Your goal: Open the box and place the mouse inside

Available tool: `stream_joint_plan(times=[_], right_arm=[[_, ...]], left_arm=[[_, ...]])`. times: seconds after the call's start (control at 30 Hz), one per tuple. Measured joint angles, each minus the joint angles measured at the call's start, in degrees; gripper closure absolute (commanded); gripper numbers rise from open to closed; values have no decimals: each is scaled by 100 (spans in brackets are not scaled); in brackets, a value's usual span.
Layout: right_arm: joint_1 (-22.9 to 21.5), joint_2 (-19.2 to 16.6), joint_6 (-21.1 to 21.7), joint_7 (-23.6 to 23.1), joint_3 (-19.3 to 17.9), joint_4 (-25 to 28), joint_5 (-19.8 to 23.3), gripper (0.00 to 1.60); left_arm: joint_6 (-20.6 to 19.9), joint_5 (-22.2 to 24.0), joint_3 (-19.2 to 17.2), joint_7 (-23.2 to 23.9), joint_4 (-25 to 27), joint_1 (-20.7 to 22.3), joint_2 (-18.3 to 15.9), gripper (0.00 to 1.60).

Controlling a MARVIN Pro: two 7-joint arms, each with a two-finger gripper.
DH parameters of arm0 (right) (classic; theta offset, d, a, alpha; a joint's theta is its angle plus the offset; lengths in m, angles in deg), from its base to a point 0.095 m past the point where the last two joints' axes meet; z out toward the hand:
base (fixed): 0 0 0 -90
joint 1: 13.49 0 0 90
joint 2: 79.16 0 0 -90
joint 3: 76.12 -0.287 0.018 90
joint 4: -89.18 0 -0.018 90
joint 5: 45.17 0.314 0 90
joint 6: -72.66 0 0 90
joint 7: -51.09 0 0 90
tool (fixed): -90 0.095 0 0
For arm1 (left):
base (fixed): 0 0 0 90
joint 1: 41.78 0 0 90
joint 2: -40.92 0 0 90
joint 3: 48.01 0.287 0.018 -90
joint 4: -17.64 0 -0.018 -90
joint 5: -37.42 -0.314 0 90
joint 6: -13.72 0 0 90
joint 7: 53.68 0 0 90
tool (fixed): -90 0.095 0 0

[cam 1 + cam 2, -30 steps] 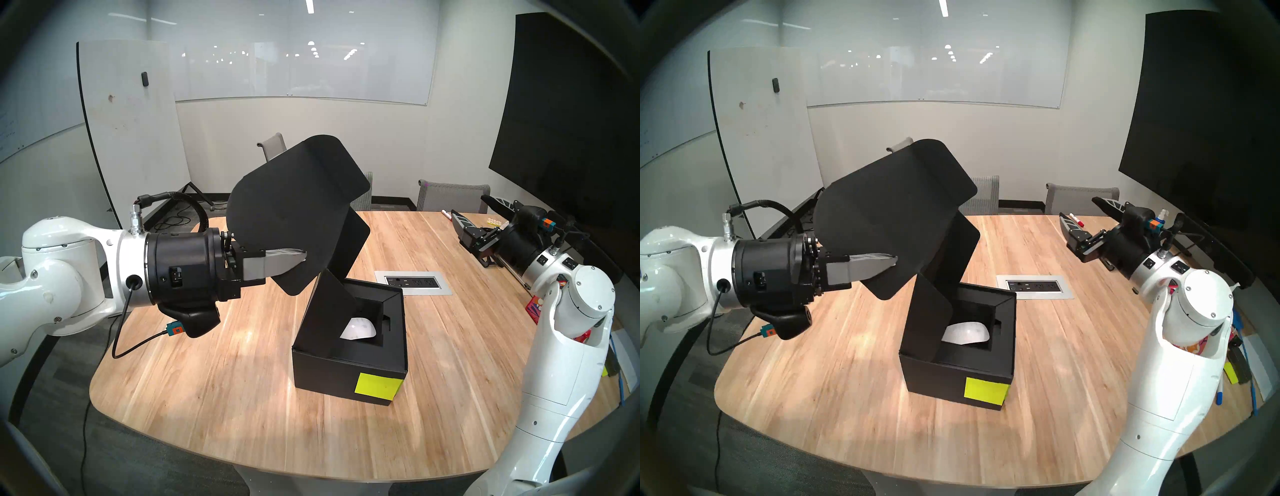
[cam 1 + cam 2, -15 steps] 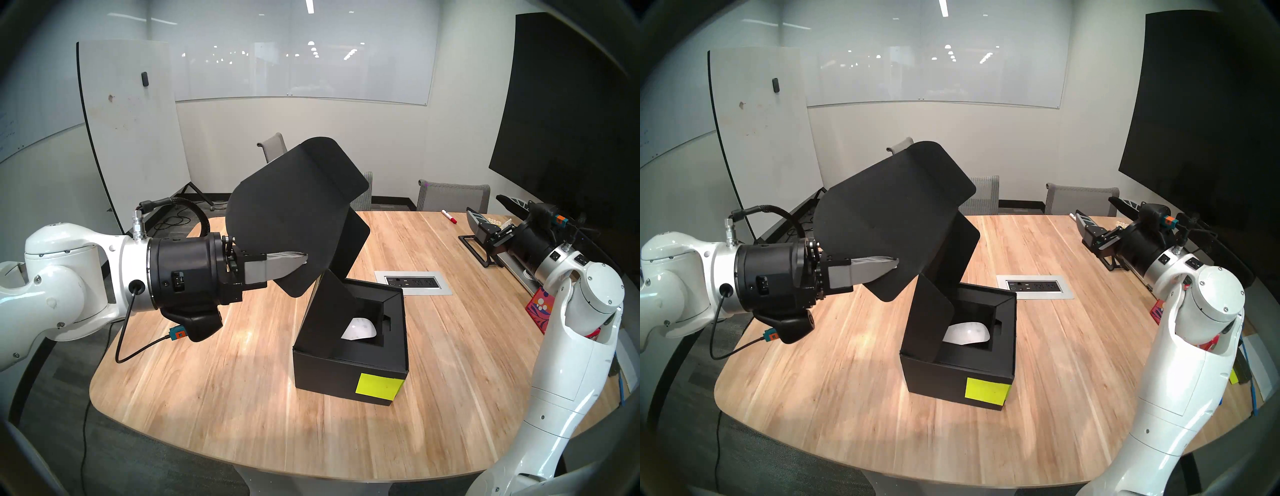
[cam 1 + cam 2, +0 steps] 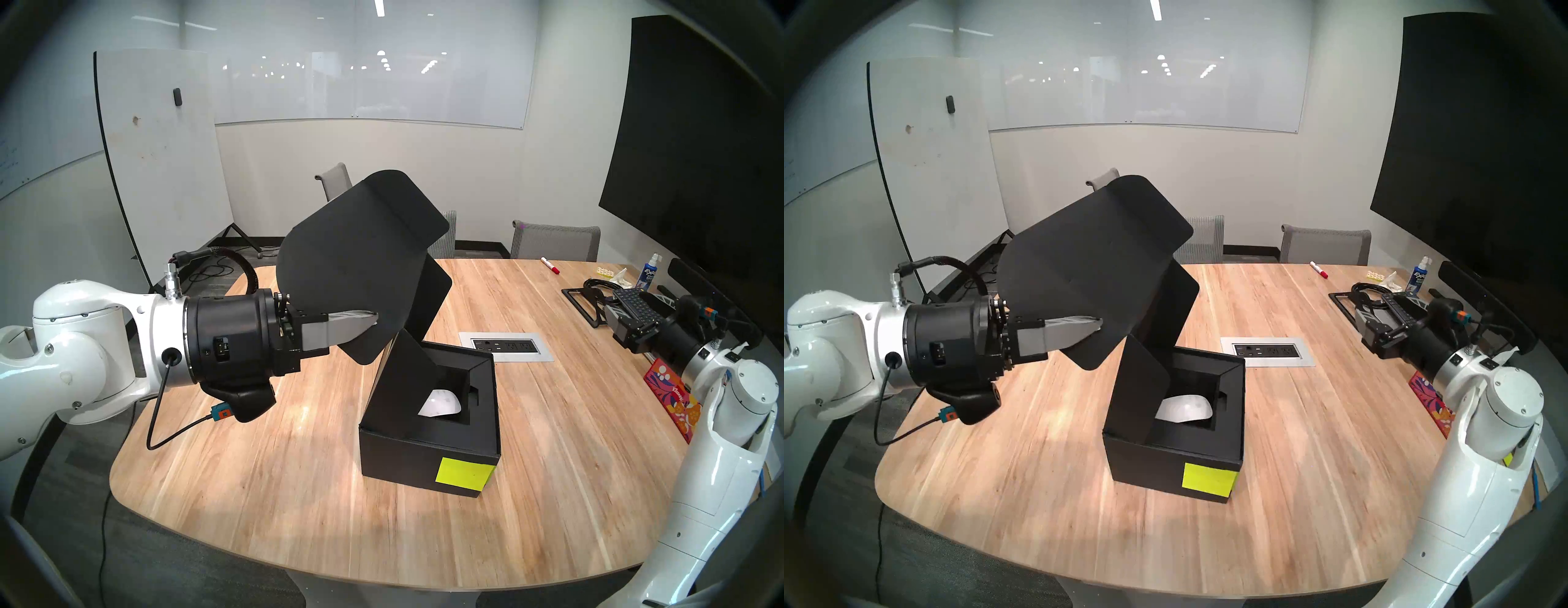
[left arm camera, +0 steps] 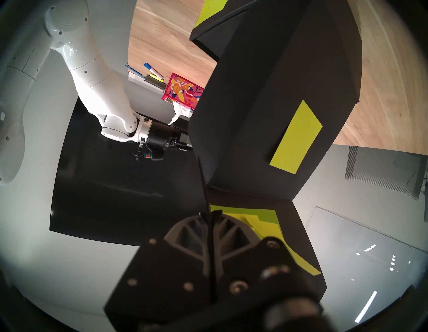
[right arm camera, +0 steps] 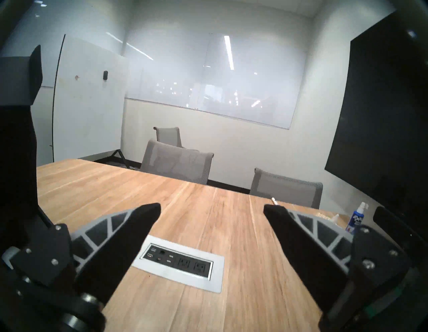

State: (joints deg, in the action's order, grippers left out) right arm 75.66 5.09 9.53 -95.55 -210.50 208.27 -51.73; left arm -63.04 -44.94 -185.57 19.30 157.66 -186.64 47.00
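Reaching nearly level across the bench (image 3: 263,488), the left hand (image 3: 373,318) is pinching the box's flap lid (image 3: 360,263) shut between its fingers, holding it raised. Below, the box (image 3: 424,463) is sitting open (yellow-green label in front) with the mouse (image 3: 441,403) resting inside. Off right, the right hand (image 5: 212,209) is gaping empty.

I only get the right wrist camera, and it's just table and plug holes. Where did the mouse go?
Observer: The mouse lies inside the open box.
Operator: Who's holding the lid up?
Observer: The left claw is shut on the lid, holding it raised.
Operator: Is my claw close to the box?
Observer: No, the right claw hangs by the right side of the table, near a tissue box.
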Motion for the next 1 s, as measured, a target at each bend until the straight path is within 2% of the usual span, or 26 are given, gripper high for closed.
stream_joint_plan(times=[0.2,0.4,1.0], right_arm=[[347,88,193,-235,-138,-12,-1,0],[619,195,338,-467,-99,-12,-1,0],[1557,576,784,-1349,540,73,1,0]], left_arm=[[-39,0,72,15,2,26,0,160],[-67,0,128,22,4,47,0,160],[-195,0,379,51,8,104,0,160]])
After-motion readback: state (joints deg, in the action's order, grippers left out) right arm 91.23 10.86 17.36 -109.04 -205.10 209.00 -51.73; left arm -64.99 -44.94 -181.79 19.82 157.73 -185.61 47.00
